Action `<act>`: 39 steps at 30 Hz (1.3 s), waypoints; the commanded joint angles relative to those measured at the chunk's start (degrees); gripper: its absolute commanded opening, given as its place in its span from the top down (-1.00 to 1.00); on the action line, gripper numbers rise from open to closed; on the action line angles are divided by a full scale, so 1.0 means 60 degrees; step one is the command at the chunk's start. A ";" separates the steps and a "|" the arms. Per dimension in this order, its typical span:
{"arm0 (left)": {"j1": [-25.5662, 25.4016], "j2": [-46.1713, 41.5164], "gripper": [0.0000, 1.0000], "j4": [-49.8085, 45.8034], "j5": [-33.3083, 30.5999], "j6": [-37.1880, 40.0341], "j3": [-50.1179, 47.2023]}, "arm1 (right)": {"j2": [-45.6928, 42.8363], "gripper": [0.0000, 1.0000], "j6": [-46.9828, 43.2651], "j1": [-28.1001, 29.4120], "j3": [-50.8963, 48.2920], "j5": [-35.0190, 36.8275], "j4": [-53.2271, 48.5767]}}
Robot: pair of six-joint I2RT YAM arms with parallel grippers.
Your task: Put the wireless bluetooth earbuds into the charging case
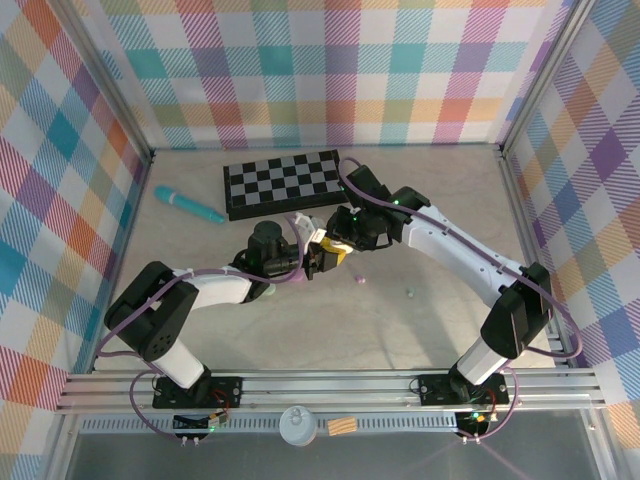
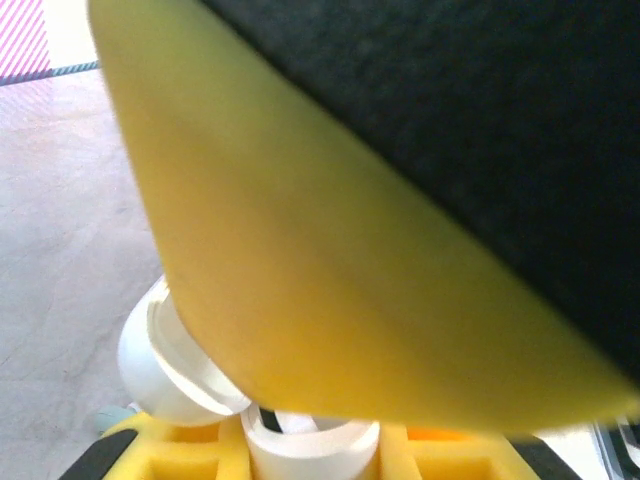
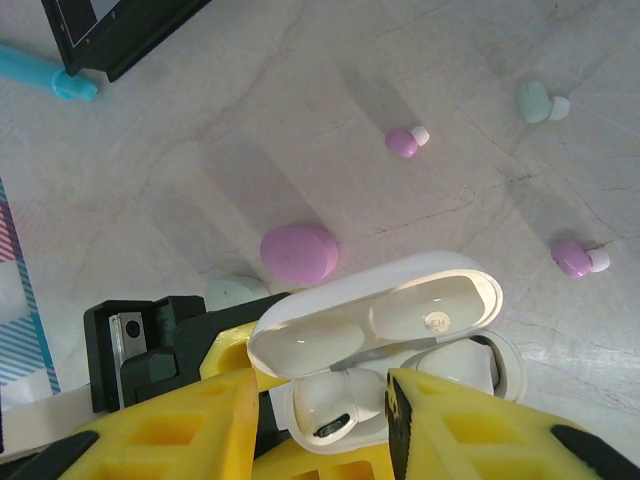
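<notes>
The left jaws pinch the open white charging case (image 3: 430, 300); the right jaws, spread, straddle a white earbud (image 3: 335, 405) in its socket. A gentle, straight press should seat it before withdrawing.

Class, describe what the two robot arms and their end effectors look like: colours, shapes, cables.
Both the left arm and right arm have white links, black rounded joints and looping purple cables. The right end effector has blocky yellow fingers; the left end effector matches.
</notes>
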 commanded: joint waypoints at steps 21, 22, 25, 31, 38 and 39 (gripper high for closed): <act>0.0110 -0.0519 1.00 0.1278 0.0727 0.2120 -0.0369 | -0.1833 -0.18 -0.1162 -0.1016 -0.0558 0.0696 -0.0229; 0.0110 -0.0592 1.00 0.1146 0.0745 0.2264 -0.0382 | -0.1673 -0.21 -0.1350 -0.1289 -0.0465 0.0218 -0.0298; 0.0110 -0.0774 1.00 0.1030 0.0781 0.2543 -0.0444 | -0.1013 -0.26 -0.1916 -0.1578 -0.0048 -0.0721 -0.0414; 0.0114 -0.0902 1.00 0.0860 0.0761 0.2746 -0.0501 | 0.0527 -0.27 -0.2446 -0.1576 0.1215 -0.1541 -0.0996; 0.0137 -0.1023 1.00 0.0128 0.0353 0.2593 -0.0202 | 0.0146 -0.28 -0.2639 -0.1582 0.0632 -0.1954 -0.0782; 0.0139 -0.0978 1.00 0.0103 0.0322 0.2506 -0.0135 | 0.0041 -0.28 -0.2667 -0.1580 0.0500 -0.1993 -0.0743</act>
